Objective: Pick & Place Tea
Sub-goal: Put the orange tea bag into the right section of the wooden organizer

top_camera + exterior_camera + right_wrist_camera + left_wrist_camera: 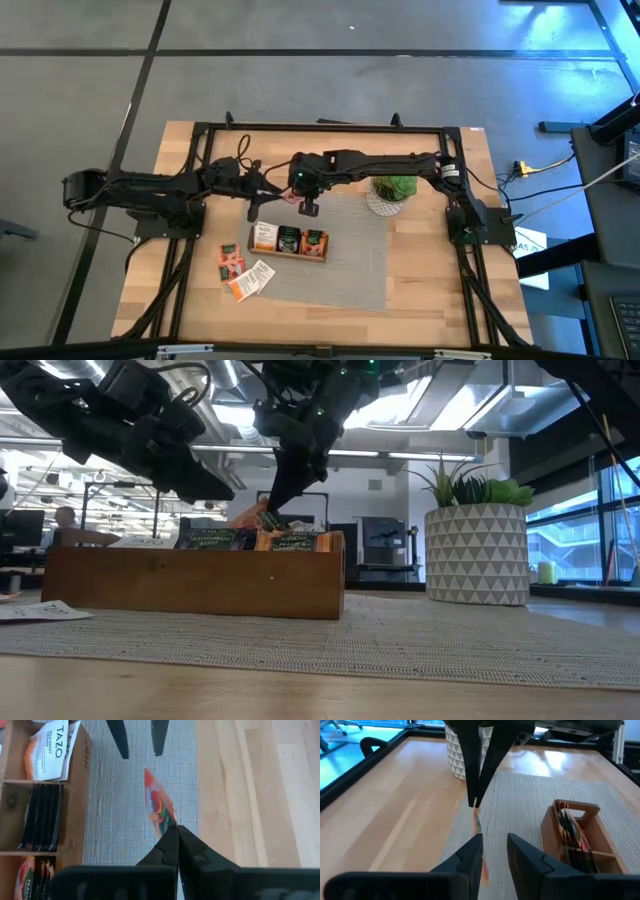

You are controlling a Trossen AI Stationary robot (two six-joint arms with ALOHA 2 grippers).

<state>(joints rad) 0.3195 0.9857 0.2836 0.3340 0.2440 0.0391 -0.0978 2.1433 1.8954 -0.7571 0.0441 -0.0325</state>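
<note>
Both arms meet above the grey woven mat (pixel 345 250), just behind the wooden three-compartment tray (pixel 288 243). The right gripper (pixel 176 831) has its fingers pressed together on one corner of a red-orange tea sachet (pixel 157 804), which hangs in the air over the mat, clear of the tray; in the low view the same sachet shows as an orange sliver behind the tray's top edge. The left gripper (pixel 494 847) faces it from the other side with its fingers spread and nothing between them, the sachet lying just ahead of the tips and apart from them. In the right wrist view those two dark left fingers (pixel 118 737) stand just beyond the free end of the sachet. The tray sits on the mat with sachets standing on edge in all three compartments: white-and-orange ones (pixel 51 747) in one end compartment, dark ones (pixel 42 815) in the middle, and red-orange ones (pixel 32 872) in the other end. More loose tea sachets (pixel 243 273) lie flat on the bare tabletop (pixel 430 290), near the mat's edge on the left arm's side of the tray. A potted plant (pixel 391 193) in a white patterned pot stands at the mat's far edge, under the right arm and well apart from the held sachet.
</note>
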